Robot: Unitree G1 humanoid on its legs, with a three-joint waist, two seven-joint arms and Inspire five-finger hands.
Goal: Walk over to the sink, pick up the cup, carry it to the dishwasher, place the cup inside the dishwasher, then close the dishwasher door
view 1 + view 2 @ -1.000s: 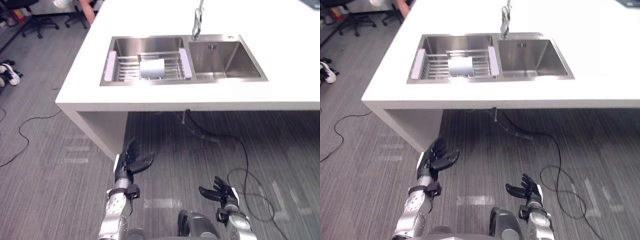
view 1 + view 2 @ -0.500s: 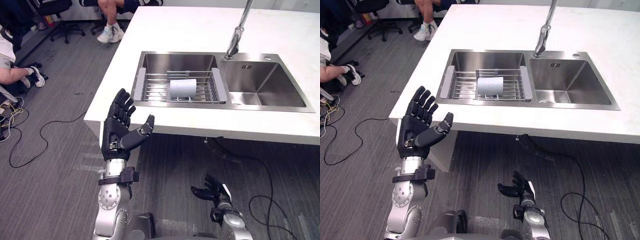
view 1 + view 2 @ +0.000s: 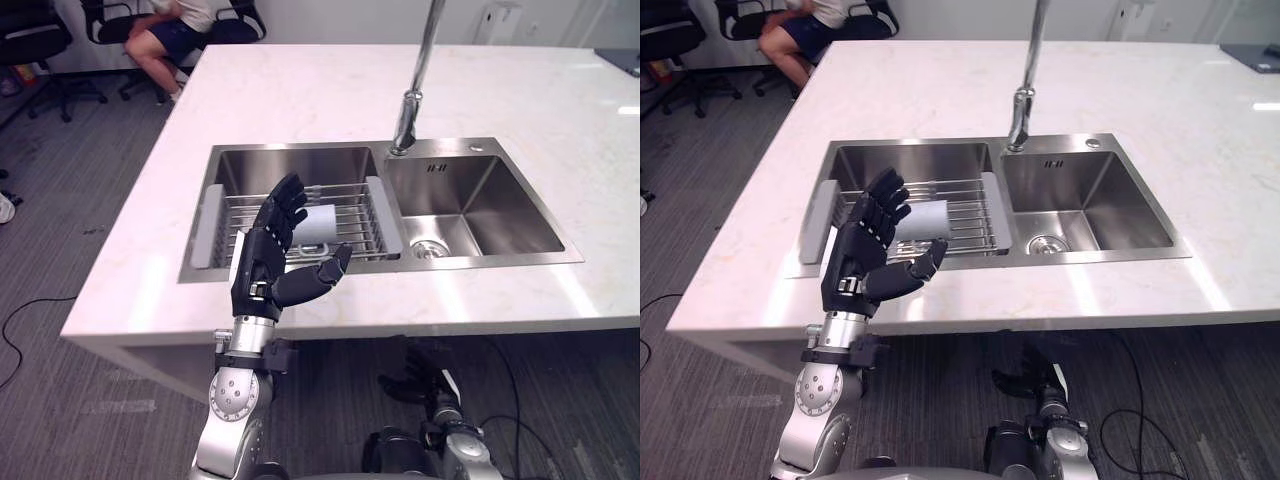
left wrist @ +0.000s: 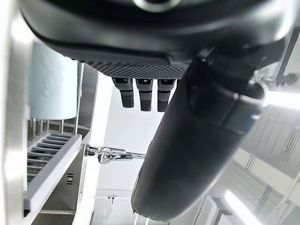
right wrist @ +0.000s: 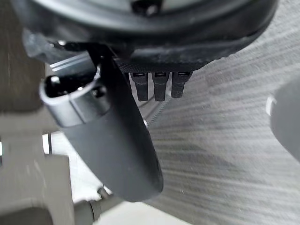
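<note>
Robot's left hand [image 3: 262,278] is raised at the edge of the white marble worktop [image 3: 300,95], its fingers [image 3: 288,197] spread straight and wide, thumb out, gripping nothing. Just past the fingertips, partly hidden by them, the pale cylindrical cup [image 3: 320,226] lies on its side on a steel wire rack [image 3: 352,218] — set across the left basin of the stainless double sink [image 3: 495,200]. The right hand [image 3: 1037,378] hangs low beneath the worktop — loosely open, empty.

Pale cup [image 3: 928,218] sideways on rack [image 3: 970,215] in sink [image 3: 940,160]
</note>
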